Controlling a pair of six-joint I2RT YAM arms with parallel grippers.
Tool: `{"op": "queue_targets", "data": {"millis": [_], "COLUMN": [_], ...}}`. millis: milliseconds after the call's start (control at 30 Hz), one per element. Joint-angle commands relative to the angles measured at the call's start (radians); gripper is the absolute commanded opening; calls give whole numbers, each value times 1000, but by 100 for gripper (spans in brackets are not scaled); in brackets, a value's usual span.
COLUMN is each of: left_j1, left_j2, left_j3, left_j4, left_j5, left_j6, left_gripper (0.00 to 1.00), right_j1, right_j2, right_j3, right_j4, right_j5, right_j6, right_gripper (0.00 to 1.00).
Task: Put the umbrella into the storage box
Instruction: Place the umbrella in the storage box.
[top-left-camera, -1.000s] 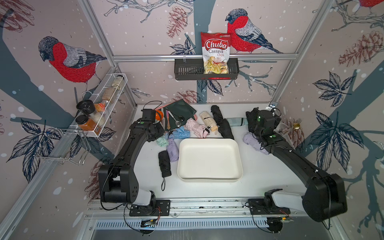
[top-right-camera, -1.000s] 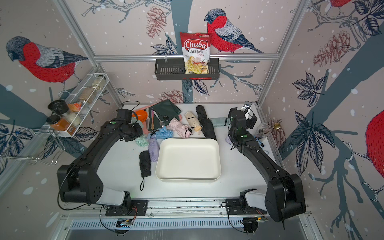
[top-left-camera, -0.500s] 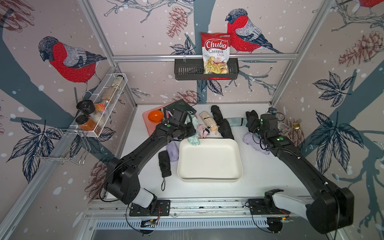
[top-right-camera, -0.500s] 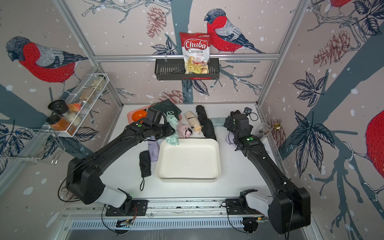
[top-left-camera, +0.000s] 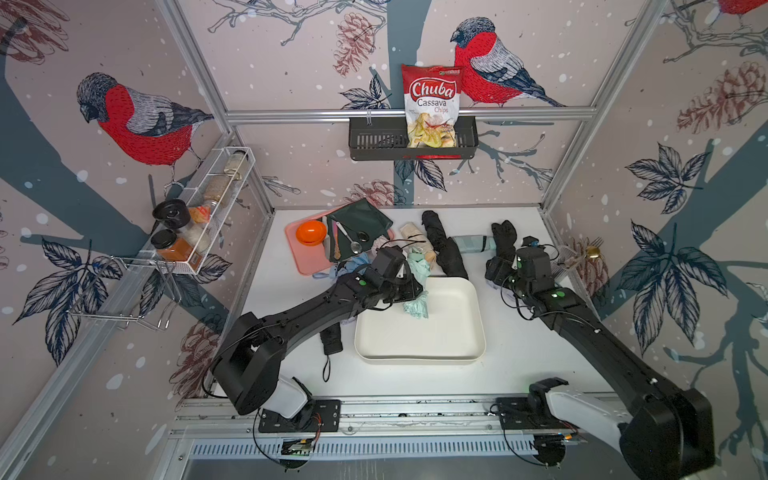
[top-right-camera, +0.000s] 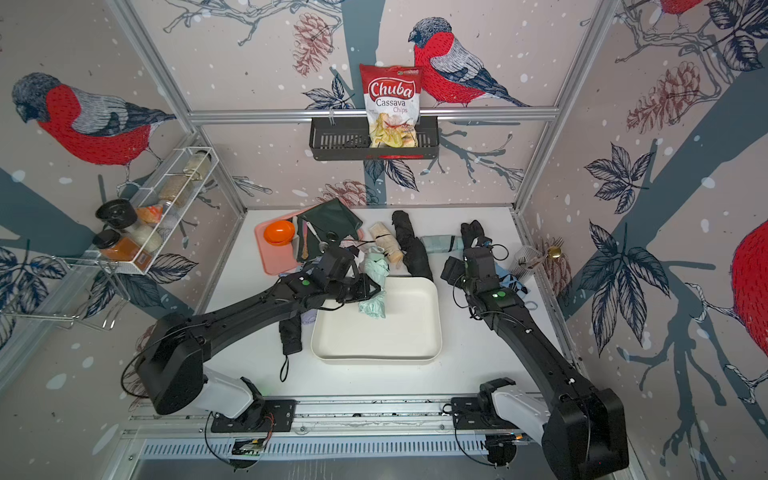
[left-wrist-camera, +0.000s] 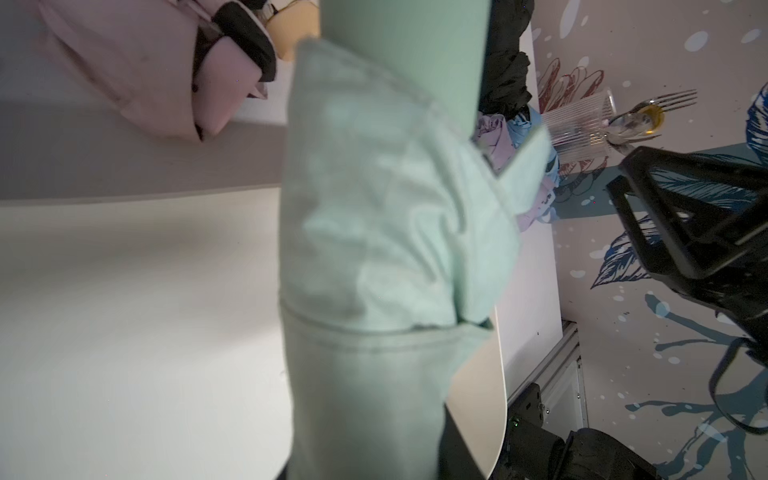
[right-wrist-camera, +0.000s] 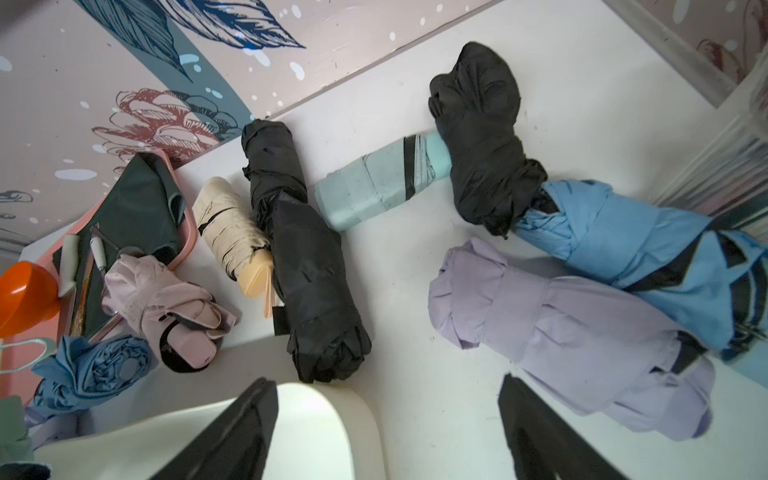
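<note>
The off-white storage box (top-left-camera: 415, 336) (top-right-camera: 374, 332) (left-wrist-camera: 124, 311) lies on the table's middle, with its corner showing in the right wrist view (right-wrist-camera: 316, 432). My left gripper (top-left-camera: 409, 289) (top-right-camera: 368, 289) is shut on a mint green folded umbrella (top-left-camera: 417, 305) (top-right-camera: 373, 305) (left-wrist-camera: 374, 232), which hangs over the middle of the box's back edge; its fingers are hidden behind the fabric. My right gripper (top-left-camera: 496, 270) (top-right-camera: 451, 268) (right-wrist-camera: 386, 384) stands open and empty above the table, right of the box. A lavender umbrella (right-wrist-camera: 582, 340) and a blue umbrella (right-wrist-camera: 644, 249) lie beside it.
More folded umbrellas lie behind the box: two black (top-left-camera: 444, 245) (top-left-camera: 503, 237), beige (top-left-camera: 415, 235), pale teal (top-left-camera: 471, 243). Another black one (top-left-camera: 331, 336) lies left of the box. A pink tray (top-left-camera: 303, 257) with an orange bowl (top-left-camera: 311, 232) sits back left. A glass (top-left-camera: 569, 257) stands far right.
My left arm swung from the back left to over the box, carrying the mint umbrella. My right gripper came slightly forward and its jaws narrowed a little.
</note>
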Motion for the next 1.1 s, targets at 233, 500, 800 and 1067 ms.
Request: {"op": "queue_targets", "data": {"millis": [233,500,800,1067], "left_j1": [-116,-200,-291,-325], "left_j2": [53,123,220,315], "left_j3": [-87,-79,-60,15], "left_j4": [373,376,399,379], "left_j5": [56,70,14,-54], "left_j6": [-133,-124,-178,-218], "left_gripper": [0,0,0,31], "right_j1": [57,58,58,61], "right_j2": [-13,-94,-187,-244], "right_j3": [-50,-107,-186,-238], "right_j4": [-10,-61,-90,-96], "right_j5": [-38,-14,-80,-132], "right_j6": [46,47,61,60], "right_gripper": [79,79,79,78]}}
